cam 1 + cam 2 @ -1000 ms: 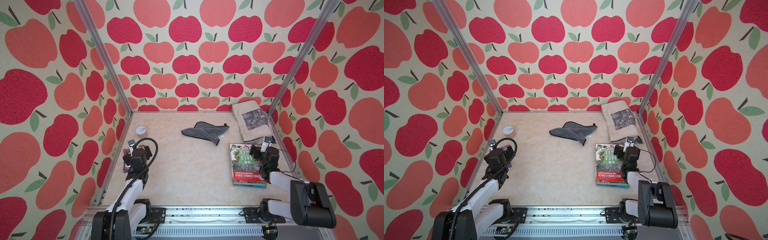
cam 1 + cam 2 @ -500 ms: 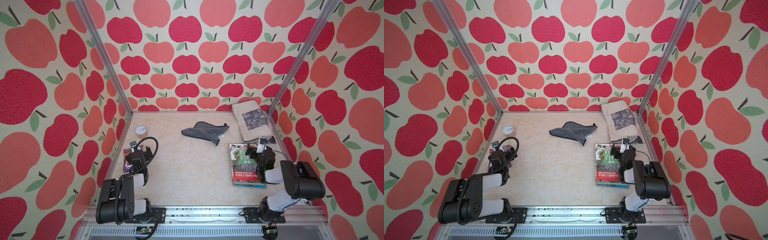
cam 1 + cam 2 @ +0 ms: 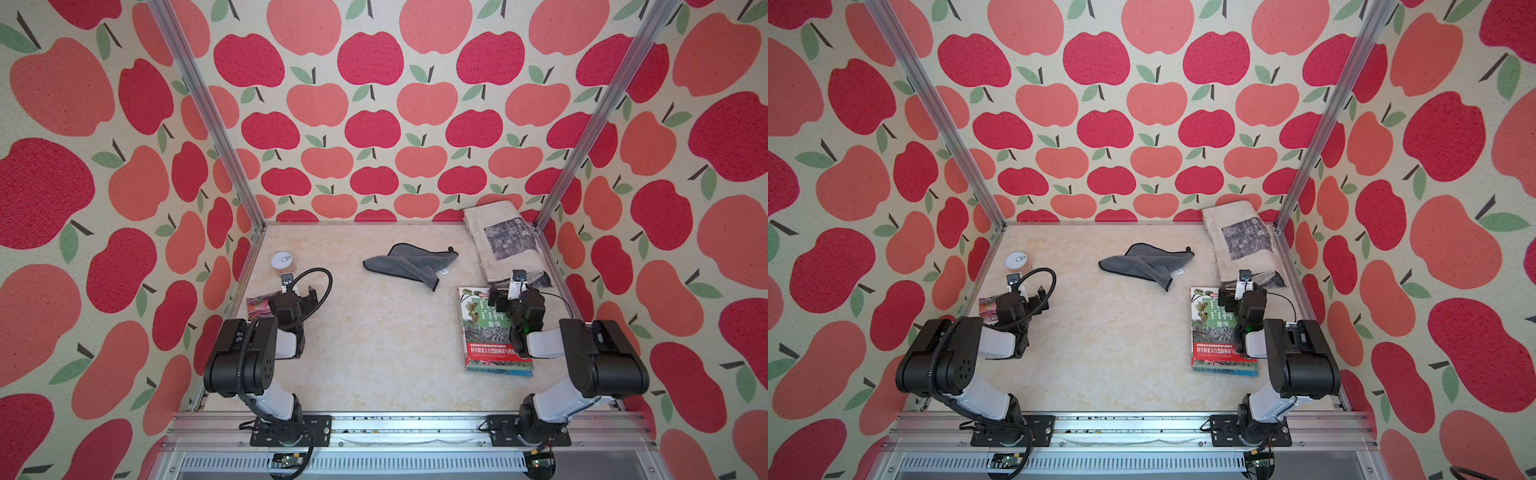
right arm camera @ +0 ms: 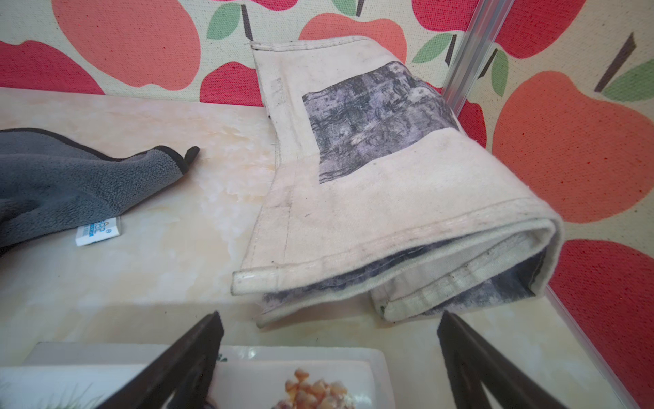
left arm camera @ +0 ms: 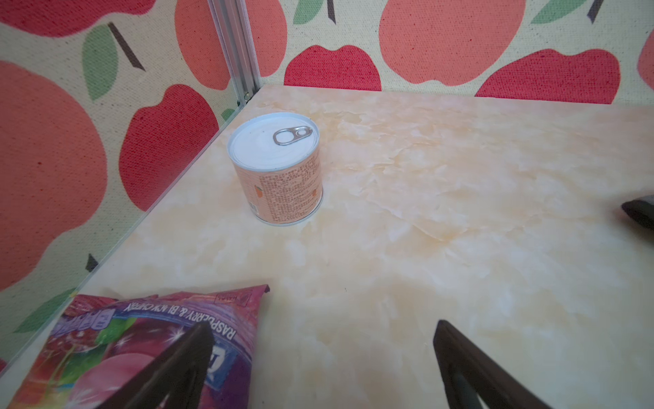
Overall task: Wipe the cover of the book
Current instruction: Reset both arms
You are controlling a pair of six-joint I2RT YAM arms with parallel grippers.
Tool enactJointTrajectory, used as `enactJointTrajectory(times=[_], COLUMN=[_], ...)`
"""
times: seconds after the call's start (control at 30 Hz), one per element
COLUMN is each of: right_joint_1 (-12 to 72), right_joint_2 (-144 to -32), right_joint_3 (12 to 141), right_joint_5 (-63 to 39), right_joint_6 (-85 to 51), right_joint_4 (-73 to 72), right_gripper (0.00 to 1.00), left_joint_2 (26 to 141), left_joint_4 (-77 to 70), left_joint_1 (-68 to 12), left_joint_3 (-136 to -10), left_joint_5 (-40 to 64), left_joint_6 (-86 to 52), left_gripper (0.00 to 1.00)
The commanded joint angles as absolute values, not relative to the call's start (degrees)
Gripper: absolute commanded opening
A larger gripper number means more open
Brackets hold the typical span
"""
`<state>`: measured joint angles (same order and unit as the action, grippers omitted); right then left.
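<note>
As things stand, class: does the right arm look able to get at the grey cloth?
Probably yes. The right gripper is open and empty over the book, and the grey cloth lies on the table beyond, with nothing standing between them.

A can (image 3: 284, 263), snack packet (image 3: 259, 302) and folded canvas (image 3: 498, 241).

In both top views the right arm (image 3: 540, 345) hid the book's (image 3: 482, 332) right edge. The right wrist view cropped the book and the grey cloth (image 4: 53, 184); the left wrist view cropped the snack bag (image 5: 106, 333).
</note>
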<state>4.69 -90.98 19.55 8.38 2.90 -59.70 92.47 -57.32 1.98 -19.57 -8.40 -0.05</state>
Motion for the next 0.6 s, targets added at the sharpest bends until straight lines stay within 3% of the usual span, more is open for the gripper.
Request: enactJointTrajectory(times=[0.0,0.57], right_joint_1=[5.55,1.01], right_joint_2=[-91.27,-91.02], right_joint_3=[19.51,21.26], right_joint_5=[6.9,-1.63], right_joint_6=[5.45,2.01], right_joint_4=[-59.77,-56.1], right_gripper=[0.99,0.99], left_joint_2=[92.74,92.79], left_joint_4=[-58.85,-58.86], left_joint_1=[1.95,2.02], left_joint_3=[-20.46,-20.42], left_joint_5=[-8.54,-8.53], left_joint_6=[1.06,0.97], left_gripper=[0.99,0.99])
